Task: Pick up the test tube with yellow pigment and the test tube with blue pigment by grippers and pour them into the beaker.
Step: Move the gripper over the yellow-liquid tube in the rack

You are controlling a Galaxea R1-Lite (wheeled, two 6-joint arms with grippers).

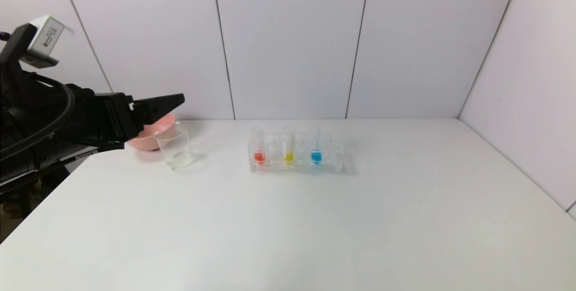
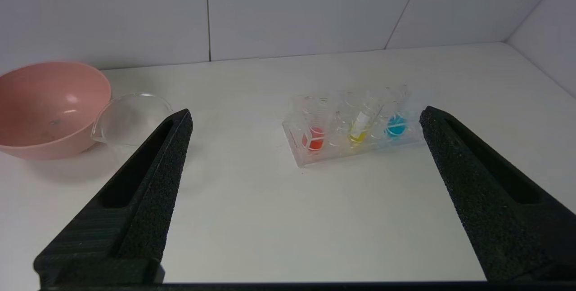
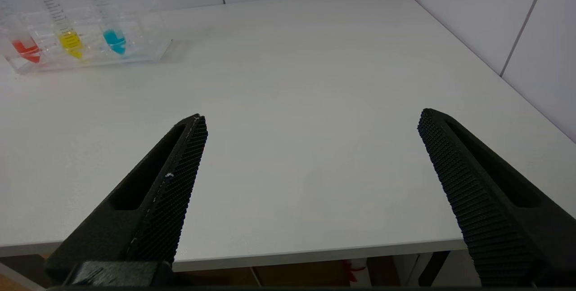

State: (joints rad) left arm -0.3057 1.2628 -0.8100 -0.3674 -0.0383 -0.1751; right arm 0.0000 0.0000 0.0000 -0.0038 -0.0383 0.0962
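Note:
The yellow-pigment tube [image 1: 288,149] and the blue-pigment tube [image 1: 316,148] stand upright in a clear rack [image 1: 330,165] at the table's middle back, beside a red tube [image 1: 259,152]. The clear beaker [image 1: 176,148] stands to the left of the rack. My left gripper [image 1: 177,101] hovers open and empty in front of the beaker and the bowl. In the left wrist view, the left gripper [image 2: 306,112] faces the rack, the yellow tube [image 2: 358,129] and the blue tube [image 2: 396,124]. My right gripper [image 3: 312,114] is open and empty over the table's front edge, far from the tubes [image 3: 67,34].
A pink bowl [image 1: 155,129] sits just behind the beaker, touching or nearly touching it, and also shows in the left wrist view [image 2: 45,106]. White walls close the back and the right side. The bare white table [image 1: 315,228] stretches in front of the rack.

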